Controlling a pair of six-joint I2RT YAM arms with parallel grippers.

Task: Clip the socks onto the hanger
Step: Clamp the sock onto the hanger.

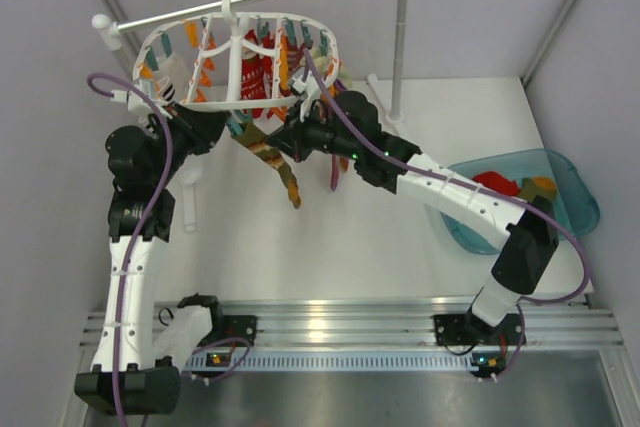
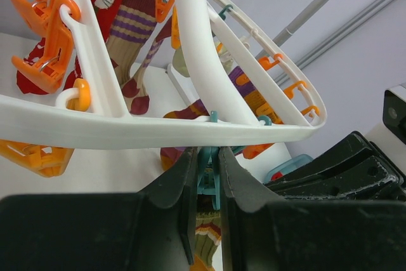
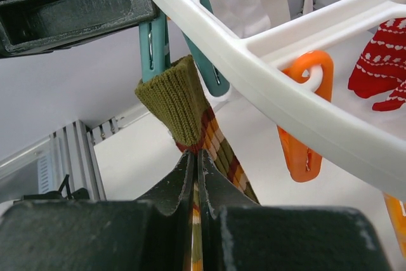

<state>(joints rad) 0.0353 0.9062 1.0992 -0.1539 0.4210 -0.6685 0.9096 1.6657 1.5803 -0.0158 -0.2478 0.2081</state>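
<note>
Your left jaws are pinching a teal clip that hangs under the near rim of the white oval hanger, one finger on each side of it. Your right jaws, just below, are pressed together on the zigzag-striped sock, gripping it right under its olive cuff. That cuff stands above the right jaws and pokes up between the clip's two teal legs (whether the clip bites it, you cannot tell from these views). The rest of the sock dangles below the right jaws, over the counter. An orange clip hangs from the rim to the right of the right jaws, apart from them.
</note>
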